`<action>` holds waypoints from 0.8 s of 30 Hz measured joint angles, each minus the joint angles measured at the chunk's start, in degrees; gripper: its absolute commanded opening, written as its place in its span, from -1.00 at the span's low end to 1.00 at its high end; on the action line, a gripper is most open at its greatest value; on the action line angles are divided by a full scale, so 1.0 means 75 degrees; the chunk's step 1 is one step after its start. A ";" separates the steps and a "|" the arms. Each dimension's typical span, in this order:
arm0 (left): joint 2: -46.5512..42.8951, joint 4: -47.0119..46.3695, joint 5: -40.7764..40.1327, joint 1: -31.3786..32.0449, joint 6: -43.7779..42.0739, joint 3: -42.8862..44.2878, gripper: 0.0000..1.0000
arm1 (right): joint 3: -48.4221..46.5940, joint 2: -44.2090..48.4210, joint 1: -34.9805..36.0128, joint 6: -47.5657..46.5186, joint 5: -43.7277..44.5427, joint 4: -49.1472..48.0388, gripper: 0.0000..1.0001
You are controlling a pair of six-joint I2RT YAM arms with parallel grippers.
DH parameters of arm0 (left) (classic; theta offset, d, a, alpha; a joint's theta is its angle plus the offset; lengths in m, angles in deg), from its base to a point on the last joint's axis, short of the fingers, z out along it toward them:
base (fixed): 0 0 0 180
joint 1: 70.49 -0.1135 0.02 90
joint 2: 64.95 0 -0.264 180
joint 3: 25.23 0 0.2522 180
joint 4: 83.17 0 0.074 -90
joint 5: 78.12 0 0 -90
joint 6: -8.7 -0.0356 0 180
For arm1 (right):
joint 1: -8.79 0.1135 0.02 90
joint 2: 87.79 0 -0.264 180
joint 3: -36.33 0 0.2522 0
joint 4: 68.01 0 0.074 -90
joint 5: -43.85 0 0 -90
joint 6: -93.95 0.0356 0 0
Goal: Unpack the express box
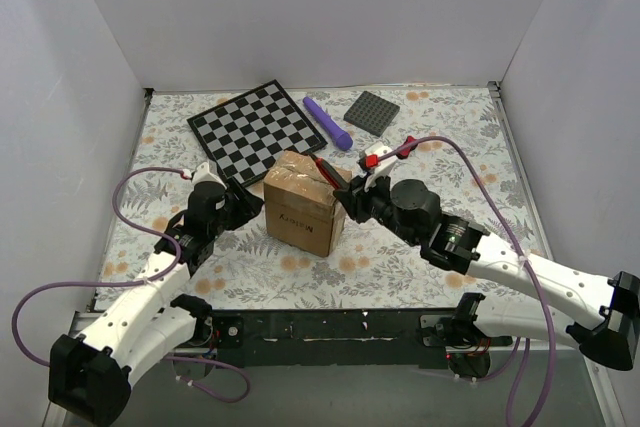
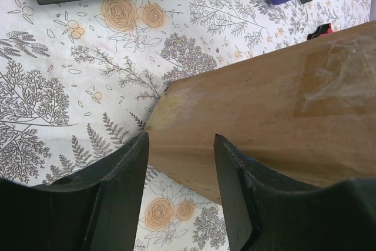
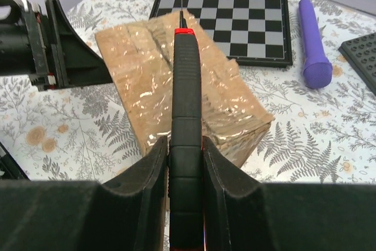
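Knife [image 3: 186,86] over express box [image 1: 300,212] (taped)

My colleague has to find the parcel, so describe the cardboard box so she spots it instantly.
On the flowered table, look just in front of the chessboard, near the middle. The box sits there: the only brown cardboard cube, with shiny clear tape across its top, unlike the flat chessboard and purple stick behind it.

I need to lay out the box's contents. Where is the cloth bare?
Bare: far right, between the grey plate, the right wall and the right arm; also the near strip before the express box. Crowded: the back, where chessboard, purple cylinder and plate lie close.
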 measured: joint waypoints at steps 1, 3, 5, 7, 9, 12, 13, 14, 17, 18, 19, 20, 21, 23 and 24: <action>0.0029 0.0000 0.0000 0.0000 0.0003 0.0000 -0.05 | -0.0064 0.0029 -0.0006 -0.0003 0.0006 0.0041 -0.97; 0.0061 -0.0003 0.0000 0.0000 0.0009 0.0000 -0.05 | -0.0187 0.0125 -0.0009 -0.0015 0.0050 0.0079 -0.97; 0.0070 -0.0003 0.0003 0.0000 0.0023 0.0000 -0.05 | -0.0216 0.0254 -0.0009 -0.0026 0.0099 0.0090 -0.97; 0.0070 -0.0003 0.0000 0.0000 0.0032 0.0000 -0.05 | -0.0216 0.0391 -0.0009 -0.0023 0.0291 0.0175 -0.97; 0.0064 -0.0003 0.0006 0.0000 0.0061 0.0000 -0.06 | -0.0230 0.0481 -0.0003 -0.0029 0.0833 0.0265 -0.97; 0.0006 0.0000 0.0055 0.0000 0.0160 0.0000 -0.20 | -0.0300 0.0420 -0.0216 -0.0052 0.1754 0.0425 -0.97; -0.0050 0.0020 0.0090 0.0000 0.0219 0.0000 -0.30 | -0.0300 0.0364 -0.0376 -0.0050 0.2002 0.0455 -0.97; -0.0134 0.0041 0.0169 0.0000 0.0274 0.0000 -0.33 | -0.0294 0.0277 -0.0635 -0.0041 0.2165 0.0484 -0.97; -0.0504 0.0032 0.0627 0.0000 0.0493 -0.0076 -0.39 | -0.0248 -0.0119 -0.1588 0.0035 0.2317 0.0484 -0.97; -0.0653 0.0035 0.0810 0.0003 0.0565 -0.0146 -0.39 | -0.0242 -0.0309 -0.1891 0.0058 0.2302 0.0455 -0.97; -0.0793 0.0003 0.1014 0.0003 0.0662 -0.0239 -0.40 | -0.0230 -0.0475 -0.2110 0.0067 0.2299 0.0408 -0.97; -0.0947 -0.0047 0.1218 0.0009 0.0737 -0.0388 -0.45 | -0.0195 -0.0723 -0.2396 0.0067 0.2238 0.0315 -0.97; -0.1040 -0.0061 0.1341 0.0020 0.0793 -0.0493 -0.45 | -0.0175 -0.0906 -0.2530 0.0061 0.2171 0.0236 -0.97; -0.1186 -0.0085 0.1641 0.0035 0.0915 -0.0711 -0.46 | -0.0143 -0.1396 -0.2742 -0.0032 0.1920 -0.0038 -0.97; -0.1239 -0.0093 0.1801 0.0038 0.0982 -0.0831 -0.46 | -0.0143 -0.1652 -0.2789 -0.0070 0.1775 -0.0233 -0.97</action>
